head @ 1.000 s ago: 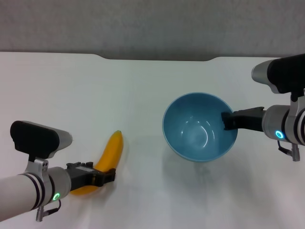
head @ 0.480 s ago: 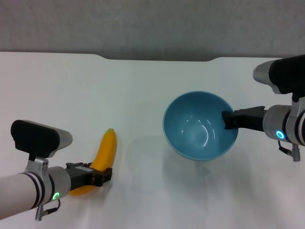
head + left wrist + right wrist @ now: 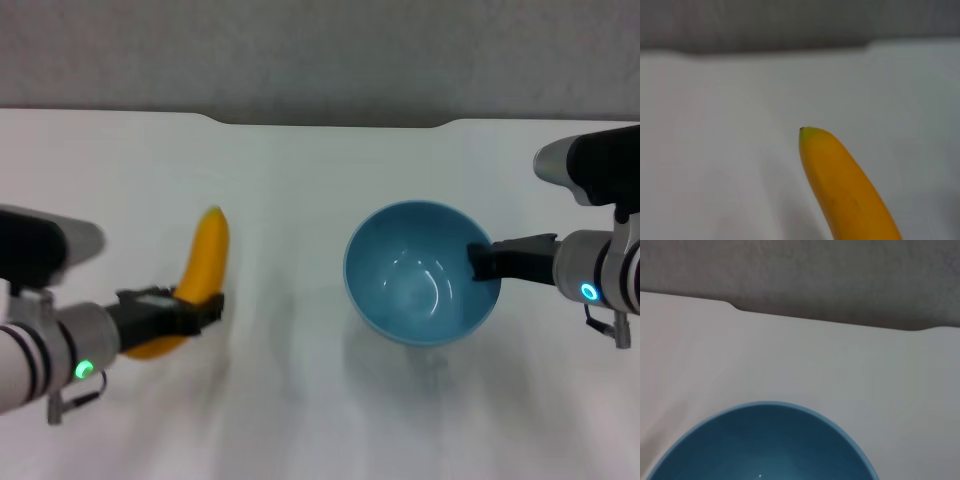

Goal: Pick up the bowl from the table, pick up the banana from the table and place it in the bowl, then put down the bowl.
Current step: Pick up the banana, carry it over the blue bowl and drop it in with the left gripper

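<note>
Glossy smooth light-blue bowl (image 3: 420, 275), smooth matt yellow-orange banana (image 3: 192, 276) skin, plain matt white table (image 3: 300, 180)

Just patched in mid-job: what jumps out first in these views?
The left gripper, on the robot's left, holds the banana around its middle, tip pointing away toward the table's far edge. On the right, the right gripper grips the rim of the bowl, which holds nothing yet. A wide stretch of white table separates banana and bowl.
</note>
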